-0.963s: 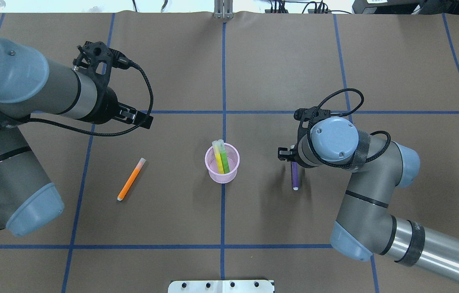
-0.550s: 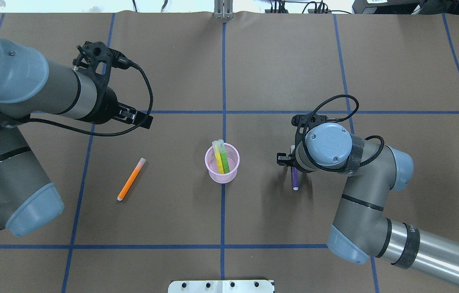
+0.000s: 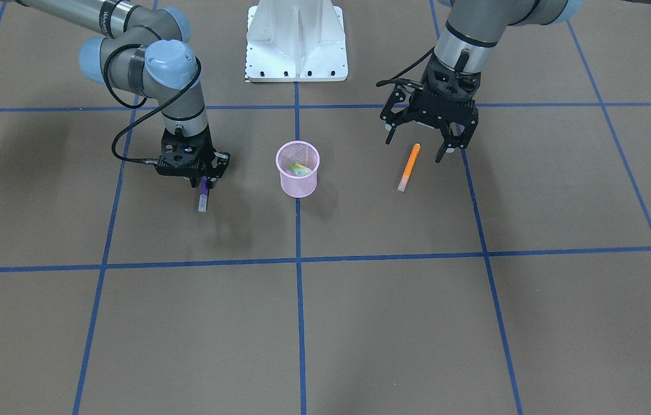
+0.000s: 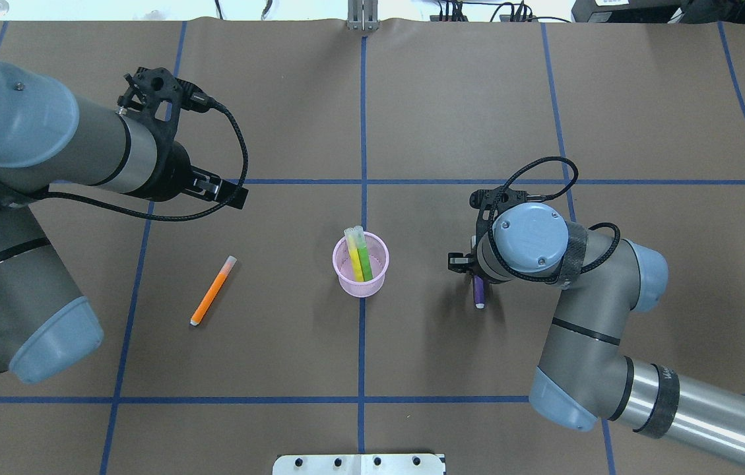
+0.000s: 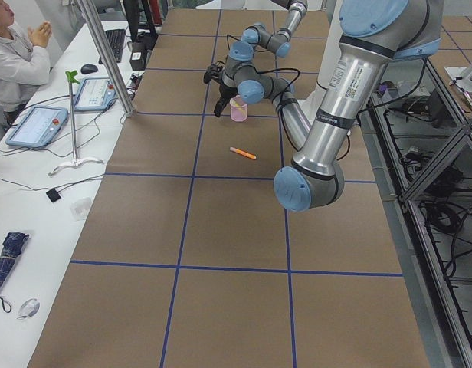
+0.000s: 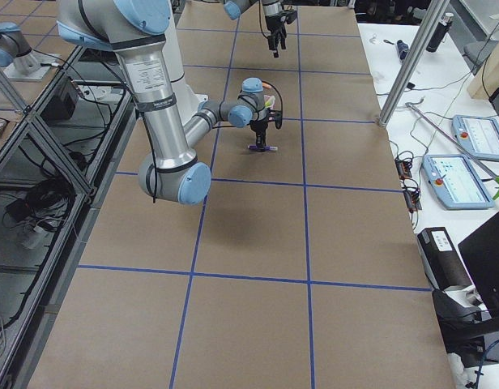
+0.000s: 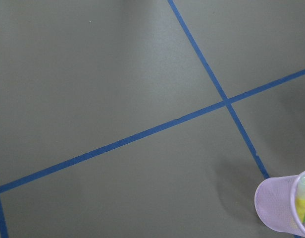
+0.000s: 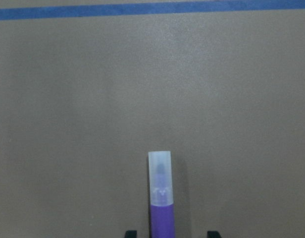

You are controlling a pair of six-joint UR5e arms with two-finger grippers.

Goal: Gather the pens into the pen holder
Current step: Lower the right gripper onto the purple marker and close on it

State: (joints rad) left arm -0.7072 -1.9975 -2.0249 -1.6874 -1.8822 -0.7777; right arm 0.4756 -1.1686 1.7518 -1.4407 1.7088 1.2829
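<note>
Purple pen (image 8: 162, 213) is judged light, stiff, slippery; its barrel should be pinched mid-length by the right claw (image 3: 203, 183), spread astride it.

Purple pen (image 3: 203, 199) half hidden beneath right hand (image 3: 202, 183), apparently ungripped.

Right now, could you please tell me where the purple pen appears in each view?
Front-facing: purple pen left of centre.
Overhead: right of centre.
Exterior left: too small to tell.
Exterior right: upper centre.
Left wrist: not in it.
Right wrist: bottom centre.
Shared landmark: the pen holder nearby.
</note>
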